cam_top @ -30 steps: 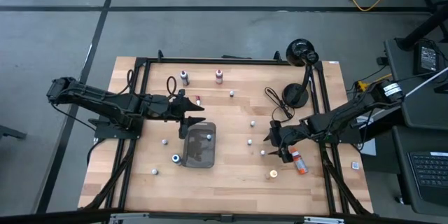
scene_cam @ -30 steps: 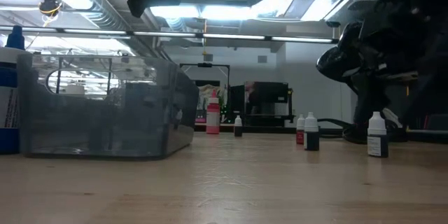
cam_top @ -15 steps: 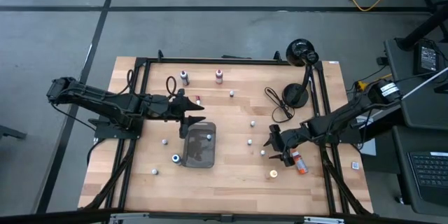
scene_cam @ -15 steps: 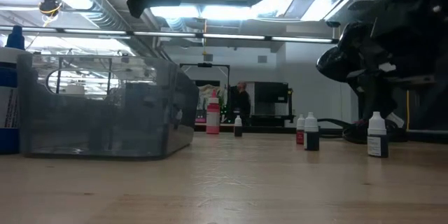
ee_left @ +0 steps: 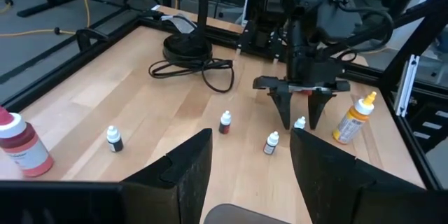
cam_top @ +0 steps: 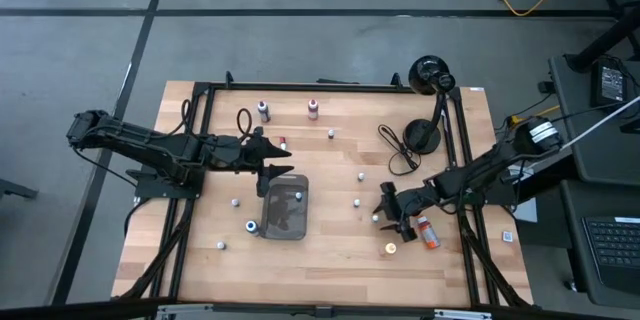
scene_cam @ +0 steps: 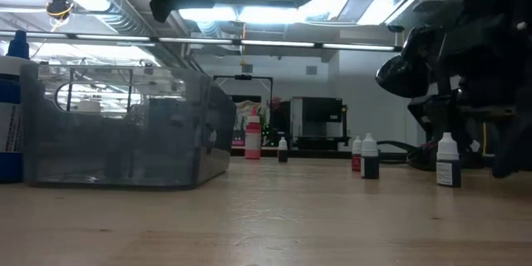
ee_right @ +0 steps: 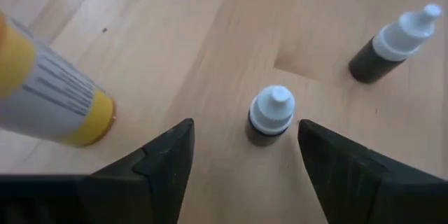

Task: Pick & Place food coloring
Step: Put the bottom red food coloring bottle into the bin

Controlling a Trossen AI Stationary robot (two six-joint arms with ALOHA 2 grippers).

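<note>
The right gripper (ee_right: 241,154) stands spread around a small white-capped bottle (ee_right: 271,115) at the right middle of the worktop (cam_top: 330,260), without touching it. An off-centre closing could tip it. The left gripper (cam_top: 283,171), spread and empty, waits above the tray (cam_top: 270,222).

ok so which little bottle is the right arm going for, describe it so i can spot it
Start at the black desk lamp at the table's far right corner, then follow the right arm down to the right gripper. Between its open jaws stands a tiny dark bottle with a white cap. Unlike the bigger orange bottle lying on its side nearby, it stands upright, and it alone sits between the jaws.
</note>
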